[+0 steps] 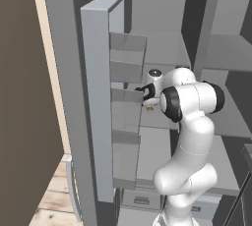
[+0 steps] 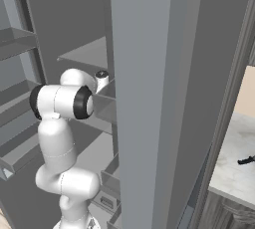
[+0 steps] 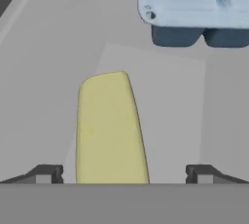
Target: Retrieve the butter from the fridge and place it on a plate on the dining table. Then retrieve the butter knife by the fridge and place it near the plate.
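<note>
The fridge (image 1: pixel 101 97) stands open, and my arm reaches onto a middle shelf (image 1: pixel 162 127). The butter (image 3: pixel 109 128), a pale yellow stick, lies flat on that shelf and shows as a small yellow speck (image 1: pixel 149 107) under the hand. My gripper (image 3: pixel 124 174) is open, with one dark fingertip (image 3: pixel 46 174) on each side of the butter's near end and a gap on both sides. The butter knife (image 2: pixel 246 160) lies dark on a marbled counter to the right of the fridge. The plate and the dining table are out of view.
A pale blue tray-like pack (image 3: pixel 194 1) with dark shapes under it sits on the shelf just beyond the butter. The open fridge door (image 2: pixel 144 98) stands close on the arm's right. Door bins (image 1: pixel 125 117) line the left door, and drawers (image 1: pixel 142 200) sit low.
</note>
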